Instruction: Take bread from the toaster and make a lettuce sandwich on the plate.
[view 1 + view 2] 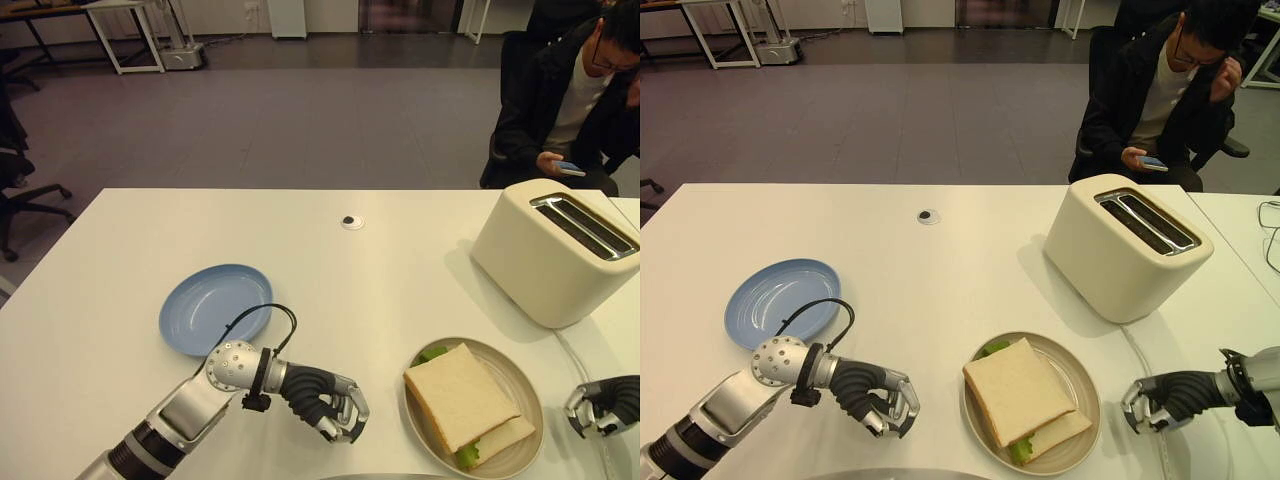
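Sandwich lies assembled on the beige plate, lettuce peeking out. Soft and light, it is likely best pinched gently at its crust edges. Left hand and right hand rest curled, holding nothing.

Left hand – right hand – both curled (empty)

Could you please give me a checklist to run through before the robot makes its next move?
1. Sandwich has its top slice on: ok.
2. Lettuce shows beneath the bread: ok.
3. Plate holds the whole sandwich: ok.
4. Toaster has no bread sticking out: ok.
5. Left hand curled, holding nothing, apart from the plate: ok.
6. Right hand curled, holding nothing: ok.
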